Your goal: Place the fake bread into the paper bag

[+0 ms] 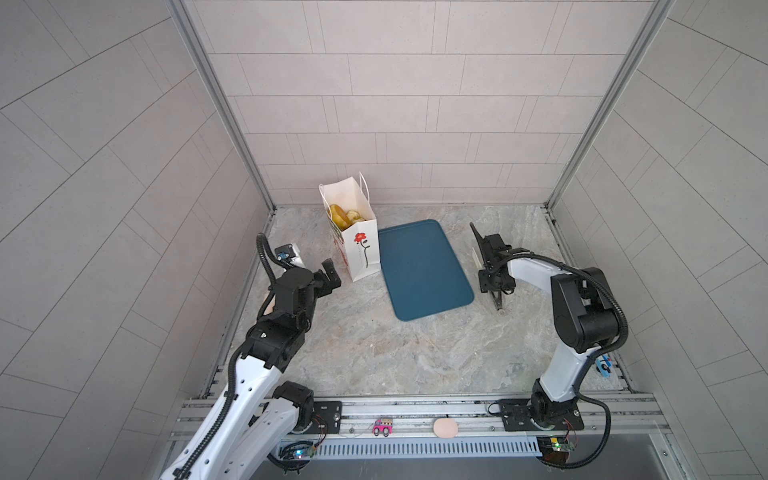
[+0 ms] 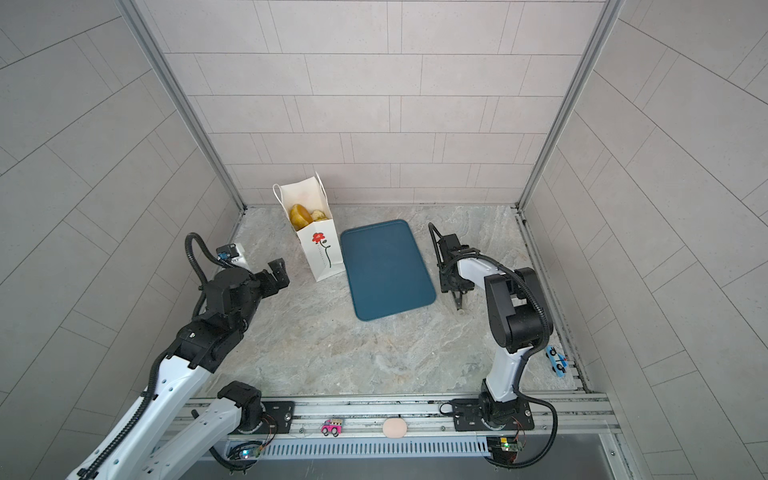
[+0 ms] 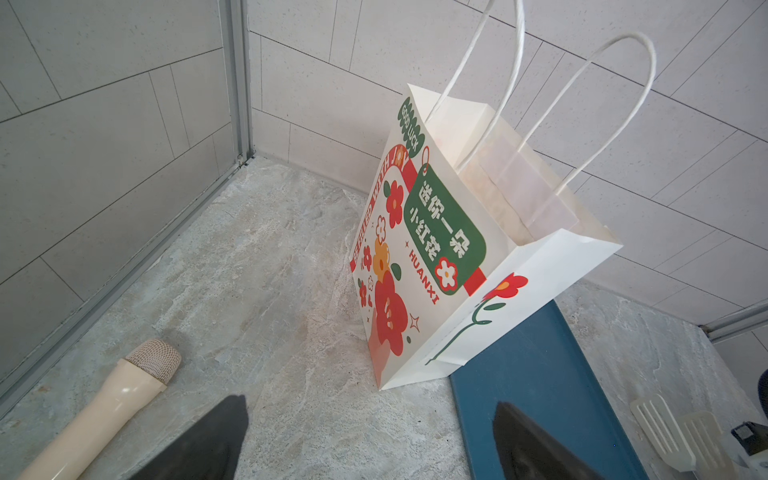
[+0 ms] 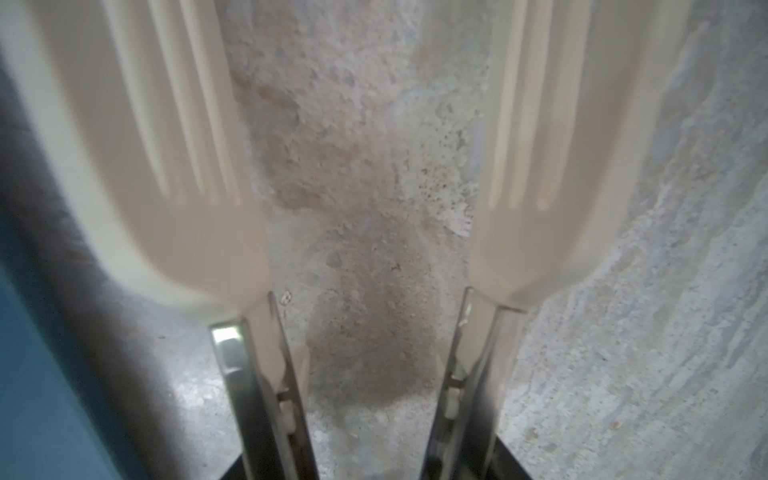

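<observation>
L claw (image 1: 331,276) released, wide open, just left of paper bag (image 1: 362,253). R claw (image 4: 380,465) grasping cream tongs (image 4: 249,353) by metal arms, paddles (image 4: 552,166) spread apart over bench (image 1: 374,340), beside blue tray (image 1: 424,270). I see fake bread (image 1: 340,214) inside the bag, which stands upright at back-left, just beside tray.

The paper bag (image 1: 360,253) stands upright at the far left, mouth open and cord handles raised. It is white, with a red flower on a green stem on its front. Inside lies the fake bread (image 1: 341,216): glossy golden-brown pieces, perhaps three visible.
</observation>
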Controlling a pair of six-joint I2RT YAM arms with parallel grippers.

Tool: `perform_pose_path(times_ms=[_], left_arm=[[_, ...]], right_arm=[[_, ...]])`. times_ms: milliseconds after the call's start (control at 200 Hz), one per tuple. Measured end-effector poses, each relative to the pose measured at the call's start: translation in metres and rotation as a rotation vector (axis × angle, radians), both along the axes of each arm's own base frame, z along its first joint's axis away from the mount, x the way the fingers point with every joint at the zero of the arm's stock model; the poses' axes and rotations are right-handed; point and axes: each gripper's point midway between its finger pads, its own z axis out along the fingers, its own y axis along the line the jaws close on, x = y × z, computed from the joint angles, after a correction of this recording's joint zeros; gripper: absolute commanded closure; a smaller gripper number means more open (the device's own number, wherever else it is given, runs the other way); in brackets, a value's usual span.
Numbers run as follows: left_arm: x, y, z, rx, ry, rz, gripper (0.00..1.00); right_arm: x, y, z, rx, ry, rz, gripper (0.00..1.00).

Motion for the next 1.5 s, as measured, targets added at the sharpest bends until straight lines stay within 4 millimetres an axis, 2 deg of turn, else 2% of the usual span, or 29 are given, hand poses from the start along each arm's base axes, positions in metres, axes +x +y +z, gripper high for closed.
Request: perform_pose_path(times_ms=[200, 620, 1101, 1276, 1501], left_arm=[[0.000, 0.000, 0.000, 0.001, 0.001, 0.000, 0.00], [0.000, 0.000, -0.001, 0.001, 0.003, 0.001, 0.00], [0.000, 0.001, -0.002, 0.007, 0.009, 0.006, 0.00], [0.001, 0.002, -0.003, 0.010, 0.011, 0.012, 0.00], [0.001, 0.012, -0.003, 0.038, 0.010, 0.064, 0.00]], right_arm=[[0.002, 0.002, -0.002, 0.028, 0.009, -0.001, 0.37], [0.003, 0.001, -0.002, 0.059, 0.032, -0.016, 0.17], [0.004, 0.000, 0.001, 0.062, 0.008, -0.026, 0.12], [-0.003, -0.006, 0.016, 0.043, -0.052, -0.029, 0.12], [-0.002, -0.013, 0.051, 0.022, -0.245, -0.016, 0.12]])
